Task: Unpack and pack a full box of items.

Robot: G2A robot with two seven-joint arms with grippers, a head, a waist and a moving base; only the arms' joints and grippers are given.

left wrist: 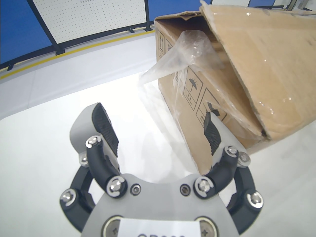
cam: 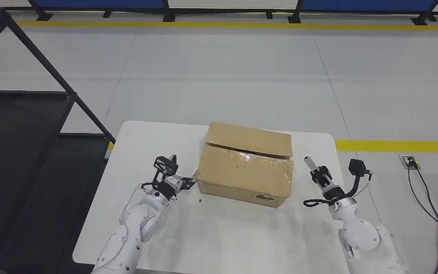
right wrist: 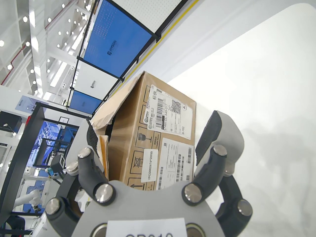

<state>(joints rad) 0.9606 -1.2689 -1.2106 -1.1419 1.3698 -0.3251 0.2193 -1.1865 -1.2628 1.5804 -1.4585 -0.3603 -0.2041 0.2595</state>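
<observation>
The left gripper [left wrist: 153,114] has its two fingers spread wide and holds nothing. Its black ribbed pads [left wrist: 105,127] are bare, and white table shows between them. In the top view this gripper [cam: 186,181] is at about 8 o'clock from the cardboard box [cam: 246,164], just beside the near left corner. In the left wrist view one finger stands in front of the box [left wrist: 246,57] wall, but I cannot tell if it touches.

The right gripper [right wrist: 151,124] is also spread wide and holds nothing. Seen from above, it [cam: 311,166] is at about 3 o'clock from the box, near its right end and apart from it. Its fingers frame that end of the box [right wrist: 128,134], which carries several white labels [right wrist: 167,114].

The box lies near the middle of the white table [cam: 137,226], with its long side across. Its top flaps [cam: 250,137] are folded down but not flat. At the left end one flap is lifted, and a piece of clear film [left wrist: 185,52] hangs loose from the corner. At the right end there is a dark gap under the flap. What is inside the box is hidden.
</observation>
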